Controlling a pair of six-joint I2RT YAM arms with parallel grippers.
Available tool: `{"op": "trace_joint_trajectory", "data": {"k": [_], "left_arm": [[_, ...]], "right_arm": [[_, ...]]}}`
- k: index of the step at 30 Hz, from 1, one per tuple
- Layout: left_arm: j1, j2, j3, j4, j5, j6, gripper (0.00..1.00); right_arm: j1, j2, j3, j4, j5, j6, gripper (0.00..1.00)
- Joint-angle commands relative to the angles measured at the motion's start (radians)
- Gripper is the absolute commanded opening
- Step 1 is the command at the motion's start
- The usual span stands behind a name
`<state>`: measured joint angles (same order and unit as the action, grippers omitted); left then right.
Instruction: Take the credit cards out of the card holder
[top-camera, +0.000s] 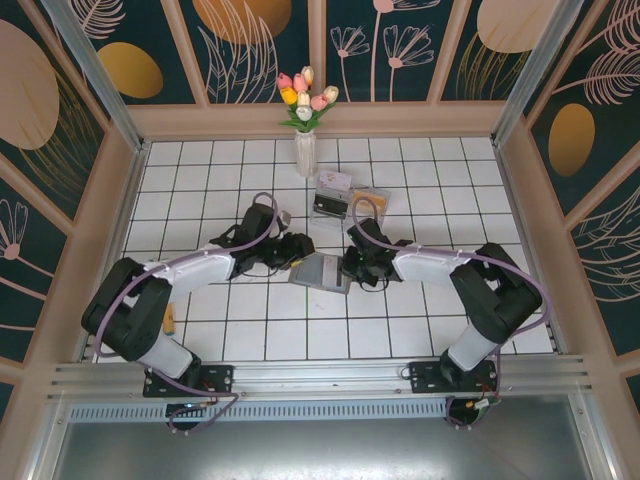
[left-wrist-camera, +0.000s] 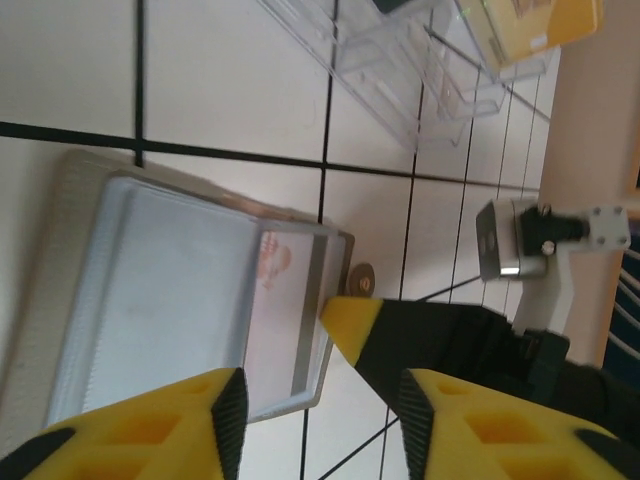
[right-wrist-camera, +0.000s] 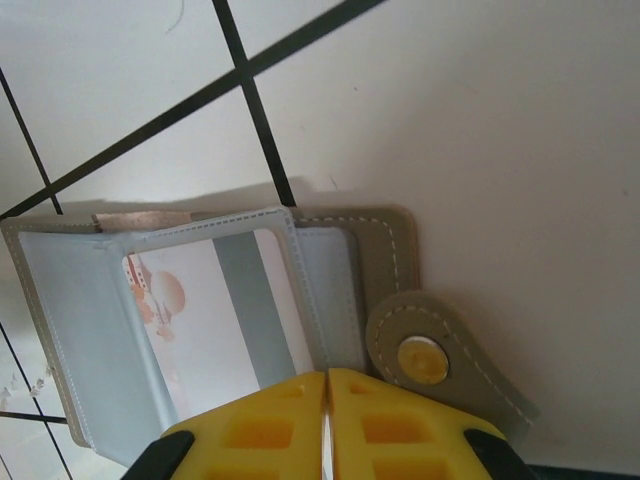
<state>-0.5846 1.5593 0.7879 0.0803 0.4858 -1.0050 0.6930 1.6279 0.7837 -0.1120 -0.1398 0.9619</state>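
Extraction looks barely begun: the open grey bifold card holder (top-camera: 320, 272) lies flat on the white tiled worktop (top-camera: 420, 330). The right end effector (right-wrist-camera: 327, 385), fingers together, rests at its edge. The left end effector (left-wrist-camera: 320, 400) hovers, fingers apart. Next, it must pinch the white pink-printed credit card (right-wrist-camera: 190, 320) from its clear pocket.

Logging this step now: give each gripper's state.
Left gripper: open, holding nothing.
Right gripper: shut, at the card holder's edge; grip cannot be told.

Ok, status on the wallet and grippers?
Left gripper open, by the wallet. Right gripper shut, at its snap-tab edge. Wallet lies open, card inside. Clear tray apart.
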Motion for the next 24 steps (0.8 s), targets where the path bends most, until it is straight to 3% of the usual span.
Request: {"op": "trace_joint_trajectory", "data": {"k": [1, 18, 24], "left_arm": [[-0.034, 0.046, 0.036, 0.033, 0.013, -0.012, 0.37], [-0.101, 0.207, 0.104, -0.042, -0.097, -0.029, 0.24], [-0.103, 0.231, 0.103, 0.003, -0.053, -0.043, 0.18]], "right_arm": [[-0.016, 0.032, 0.019, -0.050, 0.017, -0.054, 0.13], [-0.049, 0.064, -0.006, -0.039, -0.036, -0.102, 0.14], [-0.052, 0.064, -0.008, -0.040, -0.038, -0.102, 0.13]]}}
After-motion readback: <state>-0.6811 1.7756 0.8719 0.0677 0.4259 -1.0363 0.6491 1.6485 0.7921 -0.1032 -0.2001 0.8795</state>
